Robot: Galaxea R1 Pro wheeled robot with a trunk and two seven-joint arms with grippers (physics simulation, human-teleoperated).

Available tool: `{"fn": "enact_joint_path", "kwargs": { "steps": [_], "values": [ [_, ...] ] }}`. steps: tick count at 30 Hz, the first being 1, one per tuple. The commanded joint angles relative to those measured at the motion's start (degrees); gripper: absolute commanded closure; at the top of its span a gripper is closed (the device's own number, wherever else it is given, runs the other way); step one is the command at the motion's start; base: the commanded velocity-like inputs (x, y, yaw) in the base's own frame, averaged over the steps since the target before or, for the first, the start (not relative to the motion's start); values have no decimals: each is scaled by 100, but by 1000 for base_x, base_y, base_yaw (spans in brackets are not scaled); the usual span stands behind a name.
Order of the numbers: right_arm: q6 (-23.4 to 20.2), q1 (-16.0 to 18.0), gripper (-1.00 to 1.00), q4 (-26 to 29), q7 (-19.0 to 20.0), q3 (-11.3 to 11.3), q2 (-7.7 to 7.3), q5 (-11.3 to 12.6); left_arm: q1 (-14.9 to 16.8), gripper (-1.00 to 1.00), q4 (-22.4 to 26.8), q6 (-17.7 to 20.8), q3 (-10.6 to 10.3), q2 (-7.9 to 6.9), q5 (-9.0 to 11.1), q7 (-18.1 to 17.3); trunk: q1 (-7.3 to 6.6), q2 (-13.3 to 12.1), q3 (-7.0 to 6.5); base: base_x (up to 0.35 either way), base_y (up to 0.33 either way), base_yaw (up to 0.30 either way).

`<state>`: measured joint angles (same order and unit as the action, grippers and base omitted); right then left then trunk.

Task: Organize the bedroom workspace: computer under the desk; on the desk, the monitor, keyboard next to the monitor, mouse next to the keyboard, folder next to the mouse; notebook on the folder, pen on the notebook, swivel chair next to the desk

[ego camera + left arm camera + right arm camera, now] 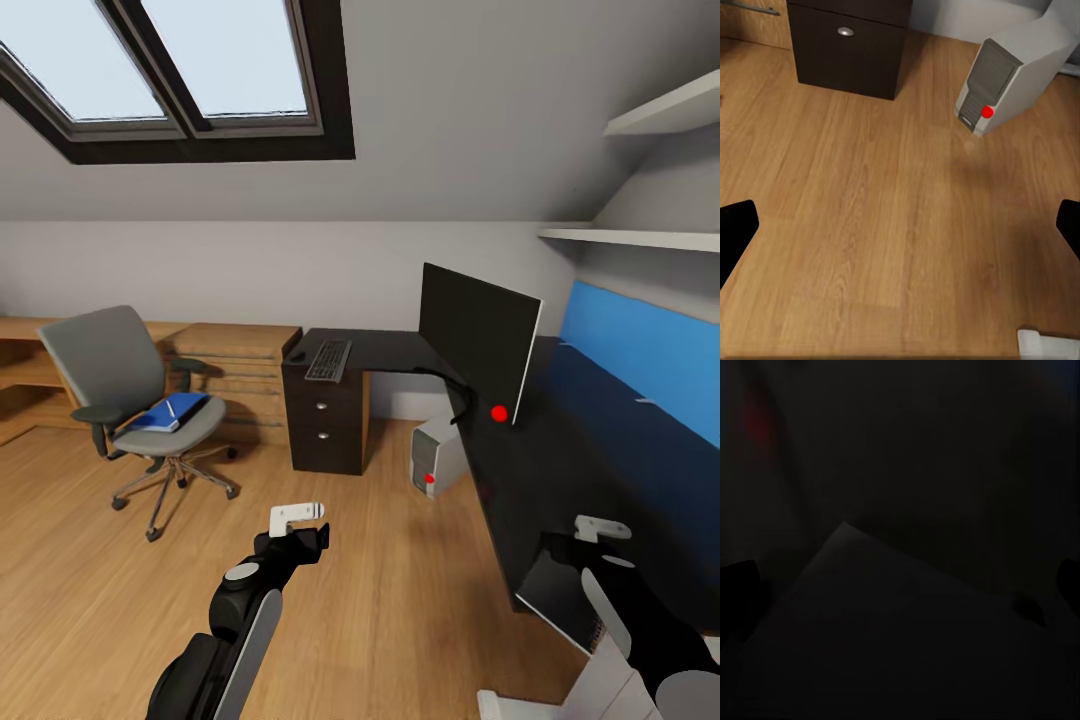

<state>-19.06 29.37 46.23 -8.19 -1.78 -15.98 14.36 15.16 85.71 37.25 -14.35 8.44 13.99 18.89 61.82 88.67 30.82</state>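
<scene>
Desk (pixel 400 352): its black L-shaped top runs from the dark drawer unit (pixel 325 420) along to your right, under the blue wall panel (pixel 640 355). You have the monitor (pixel 478 340) standing on the top near the corner of the L, screen dark, a red dot at its lower corner. You have the keyboard (pixel 329 360) lying on the short arm above the drawer unit, with the mouse (pixel 297 355) just beside it toward the wooden chest (pixel 235 375); keyboard and monitor are apart, not side by side. Your computer (pixel 438 455) stands on the wooden floor (pixel 380 580) below the desk's edge, red light on its front; the left wrist view confirms it (pixel 1009 71), upright, near the drawer unit. The swivel chair (pixel 140 410) stands well apart from the desk, in front of the wooden furniture. On its seat lies the blue folder (pixel 170 412), with the dark notebook on it and a thin white pen (pixel 170 408) across that; the notebook is too small to place exactly. Your left gripper (pixel 297 515) hovers over bare floor, jaws spread wide and holding nothing. Your right gripper (pixel 600 528) is over the desk's near end; whether its jaws are spread or pressed together, I cannot tell, as the right wrist view is nearly black.
</scene>
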Motion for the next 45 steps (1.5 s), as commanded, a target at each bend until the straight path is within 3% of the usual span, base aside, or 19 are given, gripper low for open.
{"fn": "enact_joint_path", "kwargs": {
  "steps": [1,18,27,37,41,43,44,45],
  "values": [
    [-54,-2,-100,-132,-25,11,-2,58,5,-100,7,17,-6,0,60,54,-1,3,7,-38,0,0],
    [-7,-2,-100,-98,-23,4,0,58,5,-100,7,19,-6,0,60,54,-1,3,7,-4,0,0],
    [70,-31,-100,892,-38,5,6,58,5,-100,-54,19,-12,6,54,52,-1,3,7,0,0,0],
    [-618,-263,-100,2020,-42,1,27,104,5,-100,-98,11,-15,8,51,53,-1,3,7,0,0,0],
    [-1002,-313,-100,2241,-36,-63,40,310,5,-100,-99,6,-15,4,47,54,-1,3,7,0,0,0],
    [-1097,-322,-100,2291,-39,-139,41,705,5,-100,-99,3,-15,1,44,54,-1,3,7,-63,0,0],
    [-1128,-325,-100,2308,-41,-273,42,1015,5,-100,-99,2,-15,0,43,54,-1,3,7,-179,0,0],
    [-1133,-325,-100,2311,-41,-329,43,1084,5,-100,-99,2,-15,0,43,54,-1,3,7,-203,0,0]
  ]
}}
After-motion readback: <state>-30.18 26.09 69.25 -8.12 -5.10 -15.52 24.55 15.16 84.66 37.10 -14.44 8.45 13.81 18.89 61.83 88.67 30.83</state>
